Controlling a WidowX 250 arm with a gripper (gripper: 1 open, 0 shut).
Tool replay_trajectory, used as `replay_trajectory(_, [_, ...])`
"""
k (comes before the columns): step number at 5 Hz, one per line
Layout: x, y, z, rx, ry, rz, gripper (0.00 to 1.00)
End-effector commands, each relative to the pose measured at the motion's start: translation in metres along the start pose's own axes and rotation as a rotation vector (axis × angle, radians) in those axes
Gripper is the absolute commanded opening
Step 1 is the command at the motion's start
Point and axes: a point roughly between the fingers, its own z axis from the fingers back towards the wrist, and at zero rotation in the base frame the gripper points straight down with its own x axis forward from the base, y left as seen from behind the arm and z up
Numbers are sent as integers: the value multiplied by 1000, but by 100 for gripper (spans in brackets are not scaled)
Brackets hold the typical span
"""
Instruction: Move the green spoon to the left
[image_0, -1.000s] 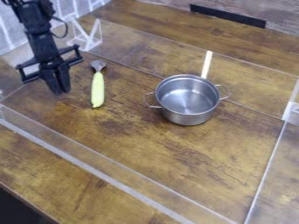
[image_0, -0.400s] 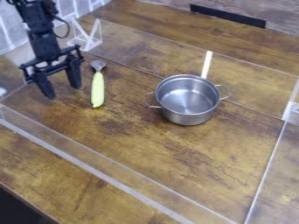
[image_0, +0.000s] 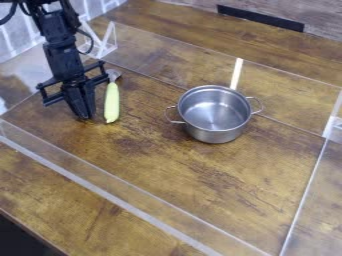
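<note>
The green spoon (image_0: 112, 101) lies flat on the wooden table at the left, its yellow-green handle pointing toward me and its small silver bowl (image_0: 111, 76) at the far end. My gripper (image_0: 80, 108) points down just left of the spoon's handle, tips near the table. Its dark fingers (image_0: 90, 104) stand close together with a narrow gap, and nothing is between them. The spoon lies beside the right finger, not inside the jaws; whether they touch I cannot tell.
A round steel pot (image_0: 214, 112) with side handles stands right of the spoon. A low clear plastic wall (image_0: 160, 170) frames the work area. A white rack (image_0: 104, 40) stands at the back left behind the arm.
The gripper opened wide, then drew its fingers most of the way together. It shifted right toward the spoon and sank lower. The spoon has not moved.
</note>
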Motion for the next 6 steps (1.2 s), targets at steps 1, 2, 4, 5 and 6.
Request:
replay_trajectory(1, [-9,-5,22,-52,-33,9,100])
replay_trajectory(2, [-12,-6,25,-49,-6,-62,100])
replay_trajectory(4, [-11,-16,31,-70,29,-75,0])
replay_trajectory(5, [-11,-24,39,-99,49,-29,0])
replay_trajectory(6, [-10,-27,42,-110,54,22,100])
